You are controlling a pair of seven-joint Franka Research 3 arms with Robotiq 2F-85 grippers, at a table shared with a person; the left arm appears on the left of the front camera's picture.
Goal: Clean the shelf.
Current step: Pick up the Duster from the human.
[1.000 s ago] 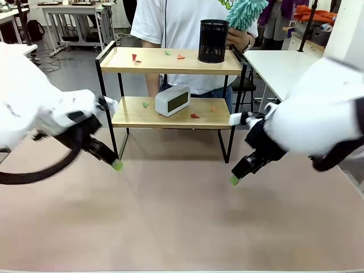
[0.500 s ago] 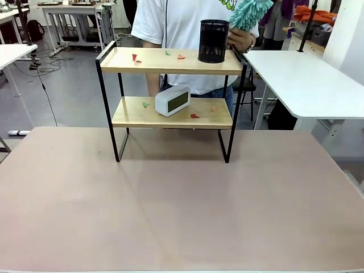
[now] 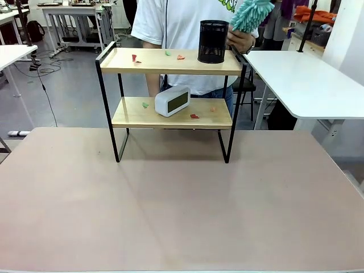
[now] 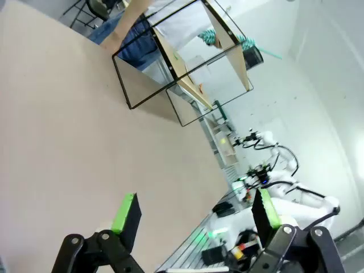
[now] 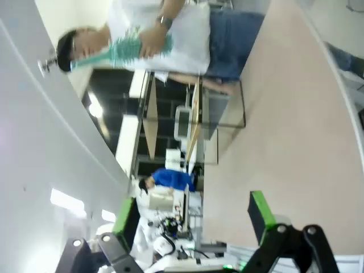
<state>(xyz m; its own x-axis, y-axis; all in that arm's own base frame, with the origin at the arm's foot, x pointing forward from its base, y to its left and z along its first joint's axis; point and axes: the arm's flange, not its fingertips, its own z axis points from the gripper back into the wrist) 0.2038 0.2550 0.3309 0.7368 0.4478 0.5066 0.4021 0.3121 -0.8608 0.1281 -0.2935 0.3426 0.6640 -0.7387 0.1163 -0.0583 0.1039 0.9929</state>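
The shelf, two light wooden boards in a thin black frame, stands on the far part of the pale table. In the left wrist view, the left gripper has its green-padded jaws spread wide with nothing between them. The shelf lies well ahead of its fingertips, beyond bare tabletop. In the right wrist view, the right gripper is likewise spread wide and empty, with the shelf well ahead of it, seen sideways.

On the top board, a black mesh cup stands at the end on the right gripper's side. Small red, green and orange scraps lie toward the left gripper's side. On the lower board sits a white clock, with more scraps around it. Beyond the shelf, farthest from both grippers, a person's hand holds a teal fluffy duster just beside the cup.
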